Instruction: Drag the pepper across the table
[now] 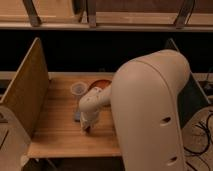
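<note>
My gripper (87, 127) points down onto the light wooden table (57, 132), left of centre and near the front. My big white arm fills the right of the view. A small dark reddish bit at the gripper's tip looks like the pepper (89, 130); most of it is hidden by the gripper. Whether the gripper holds it or only presses on it does not show.
A flat blue-grey pad (77, 115) lies just behind and left of the gripper. A clear cup (77, 89) and a round reddish-brown thing (101, 82) stand farther back. A tan side board (27, 87) rises on the left and a dark one (172, 46) on the right.
</note>
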{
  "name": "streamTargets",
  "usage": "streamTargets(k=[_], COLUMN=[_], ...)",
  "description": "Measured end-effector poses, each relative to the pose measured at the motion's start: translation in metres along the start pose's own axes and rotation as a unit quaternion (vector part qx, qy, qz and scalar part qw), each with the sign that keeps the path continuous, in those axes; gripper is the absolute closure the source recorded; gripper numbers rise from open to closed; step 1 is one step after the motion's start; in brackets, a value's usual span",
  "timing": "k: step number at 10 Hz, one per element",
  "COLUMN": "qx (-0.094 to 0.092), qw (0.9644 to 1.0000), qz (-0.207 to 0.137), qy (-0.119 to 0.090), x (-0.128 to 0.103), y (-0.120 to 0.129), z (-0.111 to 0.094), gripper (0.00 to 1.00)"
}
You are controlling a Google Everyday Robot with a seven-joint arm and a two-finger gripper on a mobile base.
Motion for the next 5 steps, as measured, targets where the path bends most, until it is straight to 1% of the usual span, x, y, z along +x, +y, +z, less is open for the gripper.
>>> streamTargets(k=[2, 3, 5], qx=[-0.006, -0.012, -0.017], qw=[0.9997, 0.9990, 0.9975], qz=[-0.022, -0.043, -0.065], qy=[0.004, 0.009, 0.021], x=[0.005, 0.012, 0.025], y=[0.020, 0.038, 0.055], z=[0.003, 0.005, 0.012], gripper=[1.00, 1.00, 1.00])
